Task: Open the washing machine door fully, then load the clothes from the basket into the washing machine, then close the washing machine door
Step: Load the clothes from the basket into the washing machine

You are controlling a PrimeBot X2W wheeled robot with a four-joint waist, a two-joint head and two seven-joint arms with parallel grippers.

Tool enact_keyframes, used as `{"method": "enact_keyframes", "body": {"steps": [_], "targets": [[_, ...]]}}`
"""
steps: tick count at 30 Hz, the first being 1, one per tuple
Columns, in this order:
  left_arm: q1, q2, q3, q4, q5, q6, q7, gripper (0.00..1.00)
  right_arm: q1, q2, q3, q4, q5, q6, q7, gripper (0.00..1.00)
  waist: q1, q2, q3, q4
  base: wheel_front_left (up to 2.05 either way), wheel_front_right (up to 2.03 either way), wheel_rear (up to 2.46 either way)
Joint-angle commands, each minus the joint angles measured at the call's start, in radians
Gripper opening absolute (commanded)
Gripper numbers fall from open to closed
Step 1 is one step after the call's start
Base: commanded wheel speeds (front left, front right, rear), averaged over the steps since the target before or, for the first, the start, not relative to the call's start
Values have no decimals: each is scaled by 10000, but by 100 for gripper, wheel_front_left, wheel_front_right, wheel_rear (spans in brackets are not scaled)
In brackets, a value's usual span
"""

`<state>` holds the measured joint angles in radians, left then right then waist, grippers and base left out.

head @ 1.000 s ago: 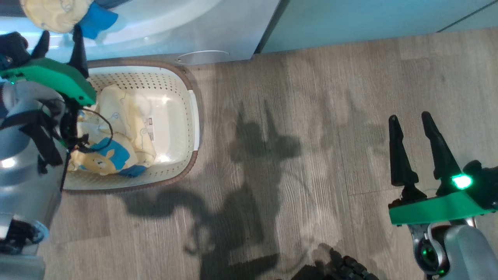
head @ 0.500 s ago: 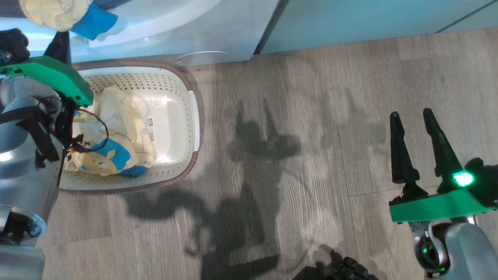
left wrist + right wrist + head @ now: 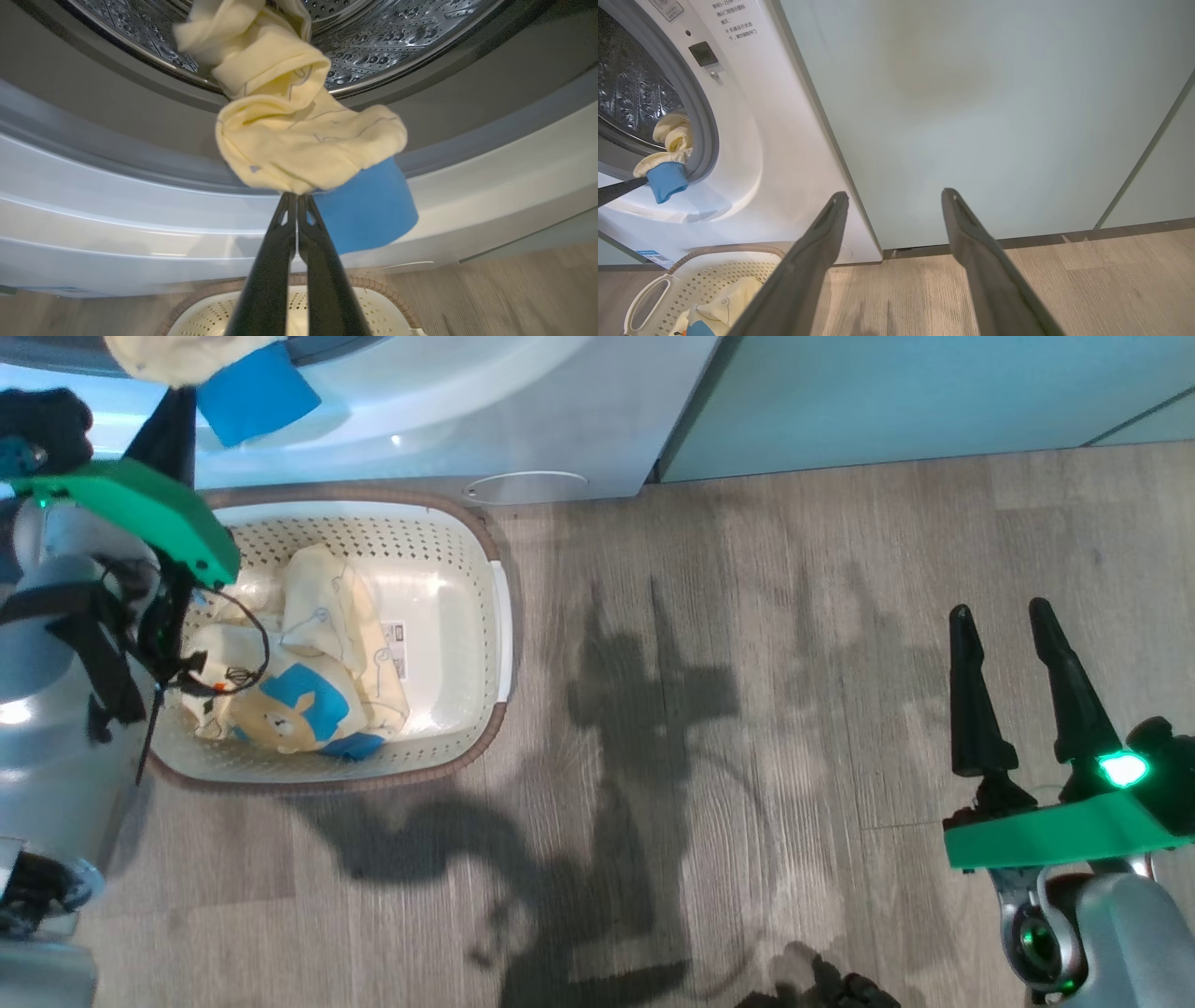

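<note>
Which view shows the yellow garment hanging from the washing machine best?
The left wrist view: the garment hangs large and central over the drum rim, the left gripper shut at its hem. The head view catches its lower end at the top edge; the right wrist view shows it small, far left.

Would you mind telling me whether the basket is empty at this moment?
No, pale-yellow clothes, one with a bear print on blue, lie in the cream basket in front of the washing machine.
</note>
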<state>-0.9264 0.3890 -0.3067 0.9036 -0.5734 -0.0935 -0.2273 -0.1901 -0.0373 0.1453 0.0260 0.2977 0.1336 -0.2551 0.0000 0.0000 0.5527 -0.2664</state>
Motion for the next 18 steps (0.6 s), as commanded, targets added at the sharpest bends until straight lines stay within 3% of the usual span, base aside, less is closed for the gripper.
{"method": "enact_keyframes", "body": {"steps": [1, 11, 18], "targets": [[-21, 651, 160, -682, 98, 91, 95, 0, 220, -129, 110, -319, -35, -29, -67, 100, 0, 0, -15, 50, 0, 0, 0], [-334, 1628, 223, -3407, 225, 734, 1585, 0, 50, -129, 275, -403, 246, -29, -67, 100, 0, 0, 313, -237, 0, 0, 0], [-935, 2427, 477, -4142, 180, 1052, 2744, 0, -171, -129, 442, -396, 616, -29, -67, 100, 0, 0, 723, -752, 0, 0, 0]]}}
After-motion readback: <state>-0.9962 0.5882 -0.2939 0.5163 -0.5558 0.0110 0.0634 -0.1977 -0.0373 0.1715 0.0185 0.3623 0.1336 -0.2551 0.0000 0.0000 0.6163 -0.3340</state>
